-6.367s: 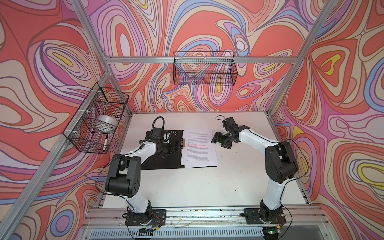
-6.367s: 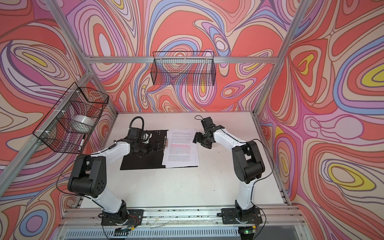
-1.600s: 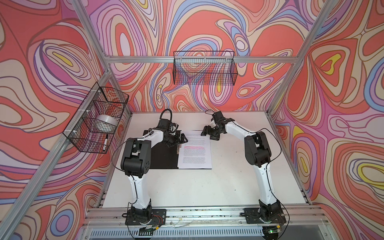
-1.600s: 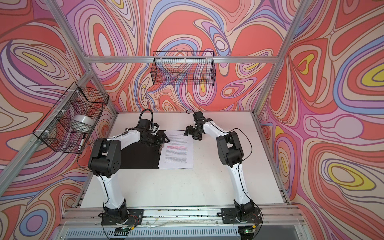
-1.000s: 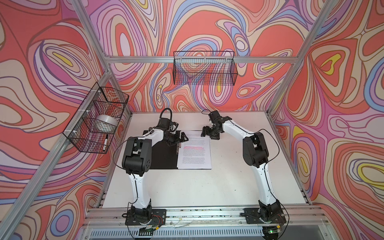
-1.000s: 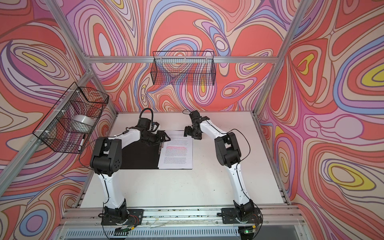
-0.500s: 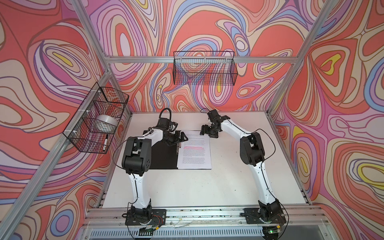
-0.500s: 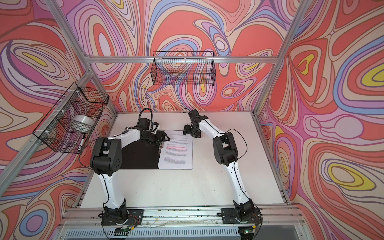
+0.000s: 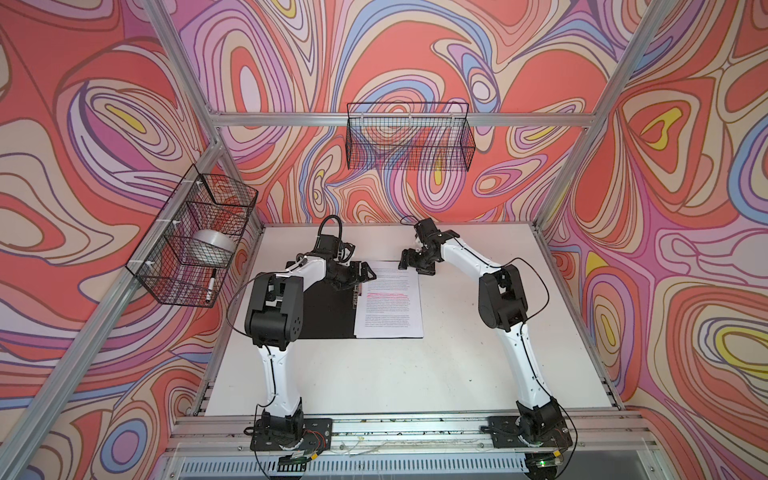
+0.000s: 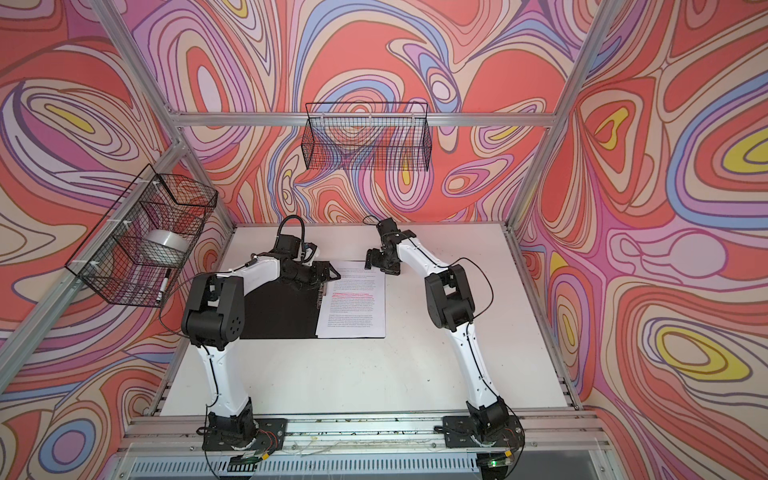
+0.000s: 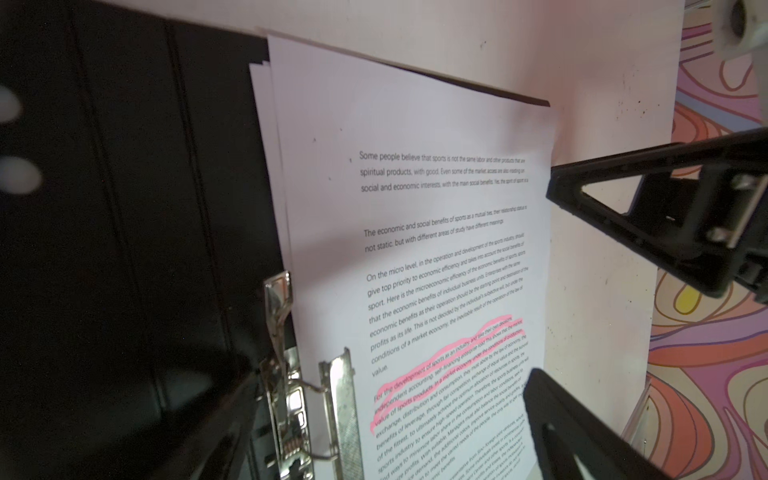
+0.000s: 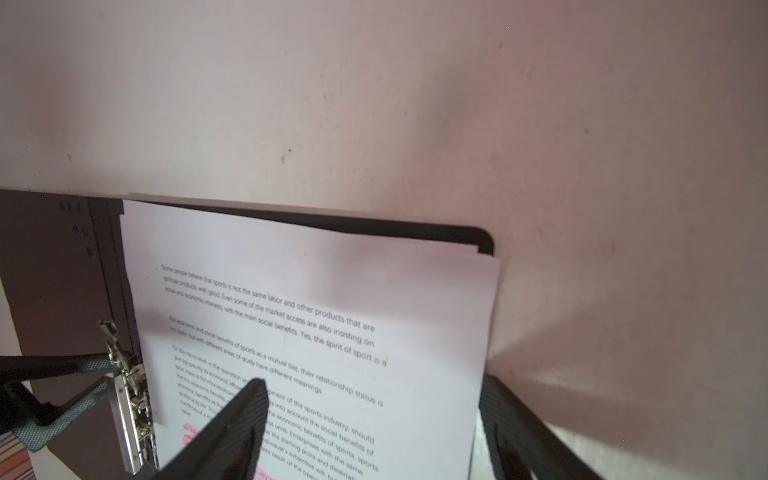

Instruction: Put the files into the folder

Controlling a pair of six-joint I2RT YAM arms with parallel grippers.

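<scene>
White printed paper sheets (image 9: 388,303), the top one streaked with pink-red highlighter, lie on the right-hand half of a flat folder (image 9: 328,311) spread open on the pale tabletop (image 9: 374,374), its black inner face turned up. In both top views the stack sits just beside the metal spine clip (image 11: 291,395), about flush with the cover along its near edge.

The left gripper (image 9: 365,275) hangs low over the clip with its jaws spread to their widest, grasping nothing; one finger lies close against the clip's metal. The right gripper (image 9: 417,268), jaws likewise apart and empty, straddles the far outer edge of the sheets, one finger (image 12: 249,399) above the text and its partner just past the paper's side.

By the look of it, the filing is mostly done: the pages are in the folder. They are slightly fanned, though, and at the far outer corner the top sheet pokes a little past the black cover. The clip stands open and does not press on the stack. Squaring the pages, clamping them and shutting the cover appear to remain.
</scene>
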